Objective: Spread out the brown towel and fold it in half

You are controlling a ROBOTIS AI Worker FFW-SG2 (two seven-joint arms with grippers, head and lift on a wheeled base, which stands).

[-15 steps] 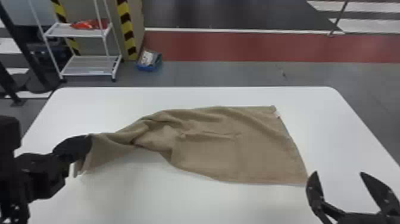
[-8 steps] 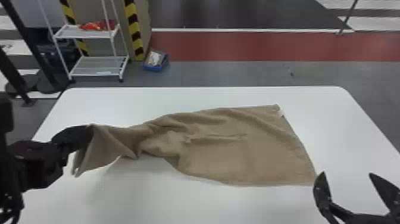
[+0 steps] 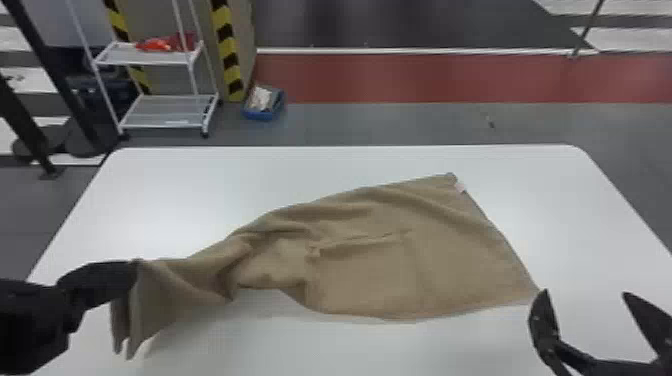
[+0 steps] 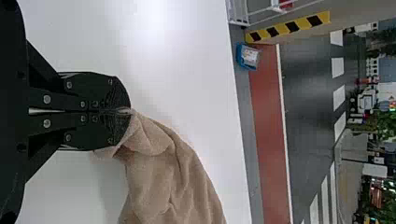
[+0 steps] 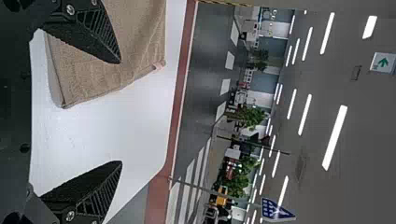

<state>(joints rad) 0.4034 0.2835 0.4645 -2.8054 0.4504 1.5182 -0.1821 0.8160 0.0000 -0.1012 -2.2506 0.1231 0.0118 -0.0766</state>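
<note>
One end of the brown towel [image 3: 370,270] is clamped and partly hidden by the left gripper [image 3: 131,275]. Near the towel's other end, the right gripper [image 3: 585,294], partly cut off, is spread open.

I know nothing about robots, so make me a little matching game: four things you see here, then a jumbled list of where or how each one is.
Things
A. left gripper
B. brown towel
C. right gripper
D. blue bin

Places and states
1. On the floor, beyond the table
2. Open, with nothing in its grip
3. Shut on one end of the cloth
4. Creased, lying mostly across the white tabletop

Right pairs
A-3, B-4, C-2, D-1
</note>
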